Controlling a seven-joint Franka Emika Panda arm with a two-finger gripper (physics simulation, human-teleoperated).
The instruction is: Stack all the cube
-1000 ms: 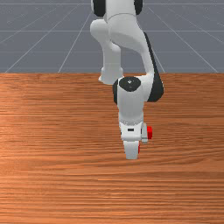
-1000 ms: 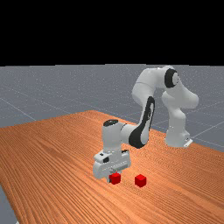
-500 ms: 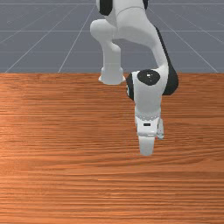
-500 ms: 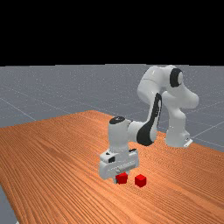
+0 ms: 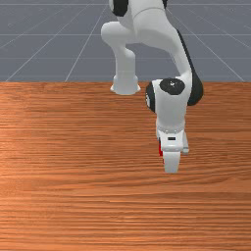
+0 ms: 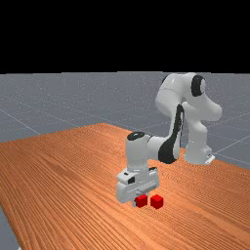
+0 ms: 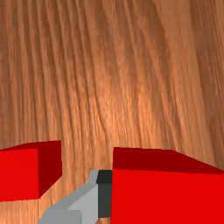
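In the far view my gripper [image 6: 137,201] is low over the table, shut on a red cube [image 6: 141,201]. Just toward the far view's right, close to the held one, sits a second red cube [image 6: 156,201]. A narrow strip of the second cube [image 5: 160,147] shows beside my hand in the front view. In the wrist view, the gripper [image 7: 166,197] has one finger against the large held cube [image 7: 168,197]; the other finger is hidden. Beyond that visible finger lies the second cube [image 7: 19,175], apart from the held one.
The wooden table [image 5: 73,196] extends around the hand on every side. The arm's base [image 6: 197,154] stands at the table's back, toward the far view's right.
My hand has moved toward the front view's right, and the far view's right, carrying the held cube closer to the second cube. The second cube has stayed put.
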